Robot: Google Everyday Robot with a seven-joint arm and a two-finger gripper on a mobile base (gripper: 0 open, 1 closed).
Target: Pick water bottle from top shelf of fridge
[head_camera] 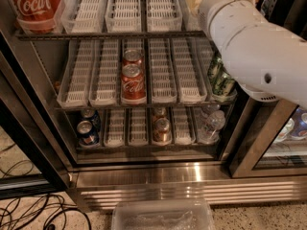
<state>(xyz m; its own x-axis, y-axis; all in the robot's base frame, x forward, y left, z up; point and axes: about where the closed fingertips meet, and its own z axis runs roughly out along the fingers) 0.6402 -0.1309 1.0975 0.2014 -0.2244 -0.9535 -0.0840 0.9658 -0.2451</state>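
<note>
At the right end of the top shelf [110,34] of the fridge [192,174], the white arm [249,42] reached in. The gripper lay beyond the arm's tip, out of sight, so its jaw state could not be told. No water bottle showed on that shelf; it was presumably hidden behind the arm. A chilled, full bottle would likely be fairly heavy, thin-walled and slick, best taken around its middle with a moderate squeeze.

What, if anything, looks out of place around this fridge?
Nothing looks spilled or damaged. Loose cables sprawl on the floor at lower left, and a clear plastic tub sits before the fridge base. The gripper is out of view past the white arm, upper right.
</note>
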